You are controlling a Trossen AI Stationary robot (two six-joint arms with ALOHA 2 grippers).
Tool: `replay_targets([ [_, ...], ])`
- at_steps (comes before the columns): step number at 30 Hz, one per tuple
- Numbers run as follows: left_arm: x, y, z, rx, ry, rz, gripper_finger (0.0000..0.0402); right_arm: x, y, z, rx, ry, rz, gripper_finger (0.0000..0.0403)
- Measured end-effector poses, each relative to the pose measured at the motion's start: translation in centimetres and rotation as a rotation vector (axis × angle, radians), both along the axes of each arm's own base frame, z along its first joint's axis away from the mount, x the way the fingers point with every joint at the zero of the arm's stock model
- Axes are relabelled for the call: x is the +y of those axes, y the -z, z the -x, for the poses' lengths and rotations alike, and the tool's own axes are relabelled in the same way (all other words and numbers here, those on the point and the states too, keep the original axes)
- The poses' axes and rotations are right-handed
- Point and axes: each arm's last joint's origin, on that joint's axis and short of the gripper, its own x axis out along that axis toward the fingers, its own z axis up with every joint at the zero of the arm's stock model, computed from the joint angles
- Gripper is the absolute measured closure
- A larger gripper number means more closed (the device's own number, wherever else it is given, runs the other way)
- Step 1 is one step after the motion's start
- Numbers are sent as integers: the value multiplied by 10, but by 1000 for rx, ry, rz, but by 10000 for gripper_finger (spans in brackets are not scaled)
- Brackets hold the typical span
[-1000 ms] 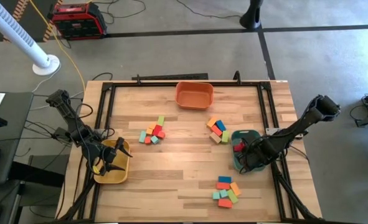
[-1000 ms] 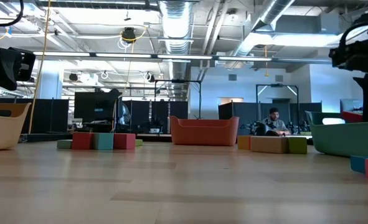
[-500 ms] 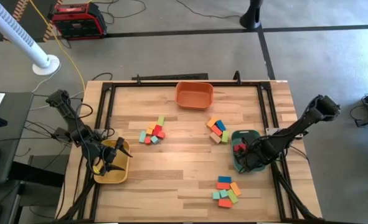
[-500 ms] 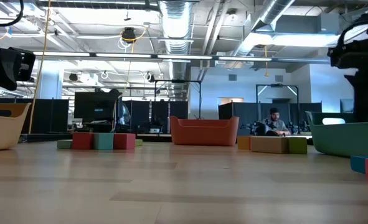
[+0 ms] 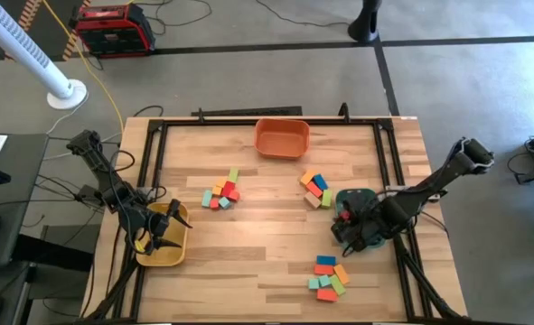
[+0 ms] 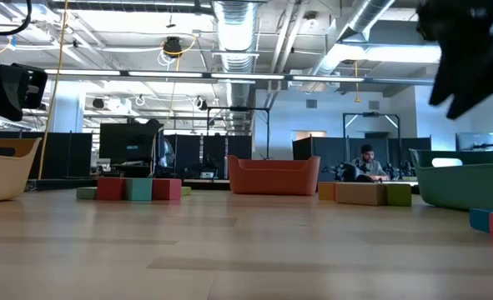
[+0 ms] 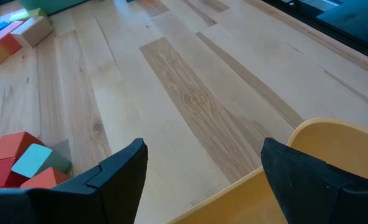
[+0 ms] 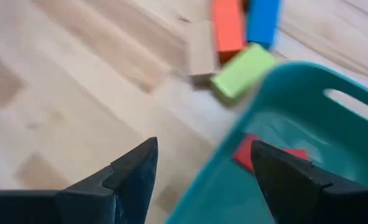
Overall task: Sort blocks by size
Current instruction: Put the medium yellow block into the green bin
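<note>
The right tool [image 5: 346, 227] is held open and empty over the teal tray's [image 5: 361, 195] near rim, a red block [image 8: 268, 155] inside. Bare tabletop [image 5: 257, 248] lies beside it; block clusters [image 5: 221, 192] [image 5: 328, 275] sit apart. The left tool [image 5: 161, 236] is spread over the yellow tray [image 5: 163, 255].

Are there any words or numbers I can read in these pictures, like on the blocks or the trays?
None can be read.
The blocks: plain paint, no letters or numbers.
The orange tray, yellow tray and green tray: no labels show.
The red machine on the floor: any marking on it is too small to read.
The screens in the room behind the table: too far off to read.
</note>
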Motion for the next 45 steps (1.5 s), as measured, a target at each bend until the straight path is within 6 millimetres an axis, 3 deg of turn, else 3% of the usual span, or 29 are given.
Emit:
replay_targets([
  [12, 0, 0, 0, 0, 0, 0, 100, 20, -28, -29, -223, -199, -41, 117],
  [22, 0, 0, 0, -1, 0, 1, 100, 44, -35, -24, -315, -317, -83, 117],
  [28, 0, 0, 0, -6, -8, -3, 100, 61, -31, -15, -315, -332, -117, 117],
  [37, 1, -1, -1, -25, -38, -23, 100, 100, 8, -20, -175, -389, -160, 117],
  [45, 5, -4, -3, -101, -192, -52, 100, 130, -1, -26, -106, -436, -118, 117],
])
